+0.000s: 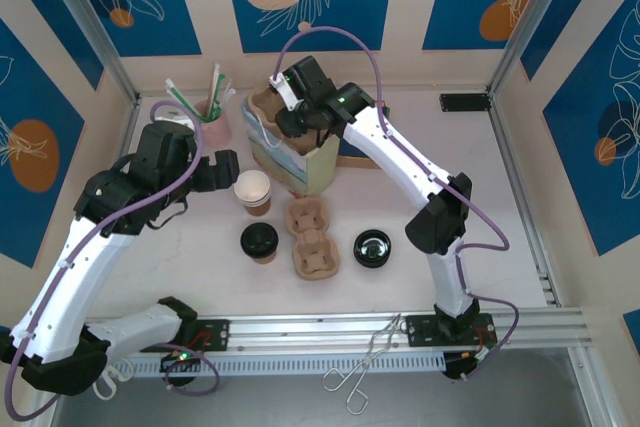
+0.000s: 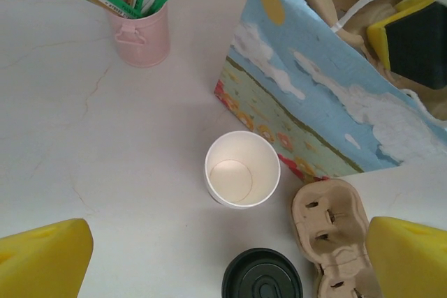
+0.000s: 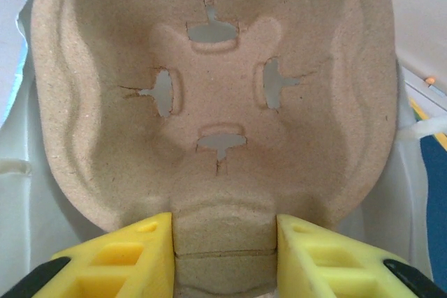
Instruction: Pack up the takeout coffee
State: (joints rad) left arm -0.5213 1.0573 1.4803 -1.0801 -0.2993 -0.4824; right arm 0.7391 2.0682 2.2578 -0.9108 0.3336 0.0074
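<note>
Risking a tipped or crumpled paper bag (image 2: 307, 109) by pushing with the right gripper (image 3: 223, 242), clamping narrowly on the middle bridge of a pulp cup carrier (image 3: 209, 102) at the bag's mouth. Risking also a wrong pick, hanging the left gripper (image 1: 215, 169) wide and empty above the lidless paper cup (image 2: 242, 169). Leaving the takeout coffee (image 1: 259, 240) upright on the table (image 2: 105, 172), just on the near side of that cup, beside a second carrier (image 1: 312, 239), close to the left gripper, well apart from the right.

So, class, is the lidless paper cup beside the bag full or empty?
Empty: the cup stands upright, and its bare white bottom shows from above.
</note>
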